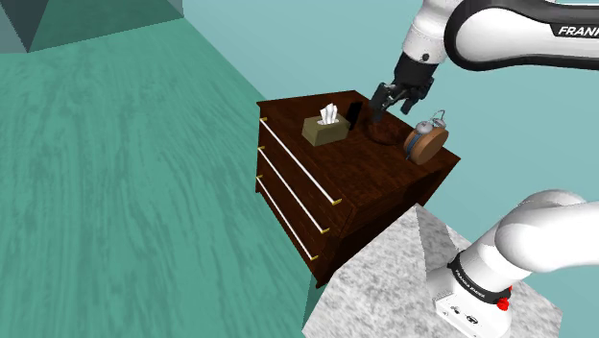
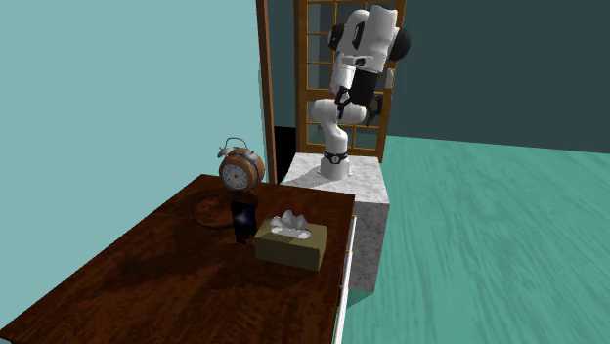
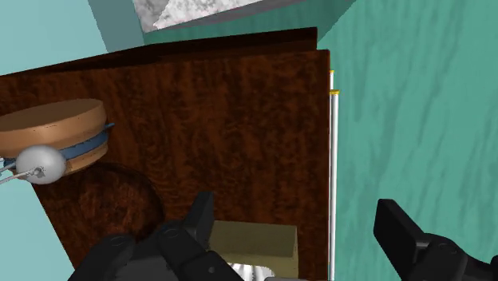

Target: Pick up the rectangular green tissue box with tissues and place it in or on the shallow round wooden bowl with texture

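The olive-green tissue box (image 1: 325, 129) with white tissues poking out stands on the dark wooden dresser (image 1: 370, 168) near its drawer-side edge. It also appears in the second exterior view (image 2: 290, 242). The shallow dark wooden bowl (image 1: 384, 133) (image 2: 209, 211) lies between the box and an alarm clock. My gripper (image 1: 392, 100) hangs open above the dresser, over the bowl's side and apart from the box. In the wrist view, the tissue box (image 3: 257, 242) lies below the open gripper (image 3: 299, 229), close to one finger (image 3: 199, 224), and the bowl (image 3: 112, 203) lies beside it.
A copper alarm clock (image 1: 426, 140) (image 2: 240, 172) (image 3: 57, 134) stands behind the bowl. A small black object (image 1: 353, 113) (image 2: 240, 221) stands upright between box and bowl. The marble stand (image 1: 403, 278) abuts the dresser. Teal floor surrounds them.
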Motion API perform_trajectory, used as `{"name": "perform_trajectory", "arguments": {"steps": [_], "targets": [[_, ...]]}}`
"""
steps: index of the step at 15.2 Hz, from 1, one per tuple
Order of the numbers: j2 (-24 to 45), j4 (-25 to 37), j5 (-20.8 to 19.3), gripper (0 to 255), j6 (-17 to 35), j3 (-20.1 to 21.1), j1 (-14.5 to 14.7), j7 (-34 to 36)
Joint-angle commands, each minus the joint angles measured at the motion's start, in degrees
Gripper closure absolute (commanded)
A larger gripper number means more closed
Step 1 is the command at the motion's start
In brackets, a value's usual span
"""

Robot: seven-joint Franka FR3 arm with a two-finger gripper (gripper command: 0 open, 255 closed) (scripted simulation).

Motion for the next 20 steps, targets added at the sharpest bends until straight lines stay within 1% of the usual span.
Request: {"name": "perform_trajectory", "arguments": {"steps": [1,4,7,10,12,14,15,17,20], "targets": [[3.8,0.5,-2.2,0,3.7,4.3,-2.3,6.8],[10.4,2.8,-7.1,0,7.2,10.6,-6.6,17.2],[18.1,6.5,-14.2,0,8.8,17.1,-11.6,28.6],[27.4,11.8,-23.6,0,7.5,23.2,-16.3,41.1],[34.7,16.1,-31.1,0,4.7,26.3,-18.2,49.7],[42.4,20.9,-38.5,0,0.5,27.6,-18.1,57.6],[46.1,23.5,-41.9,0,-1.9,27.4,-17.3,61.1],[53.1,28.8,-47.7,0,-6.6,26.0,-14.7,66.8],[62.0,37.3,-54.3,0,-13.0,22.4,-10.1,72.9]]}}
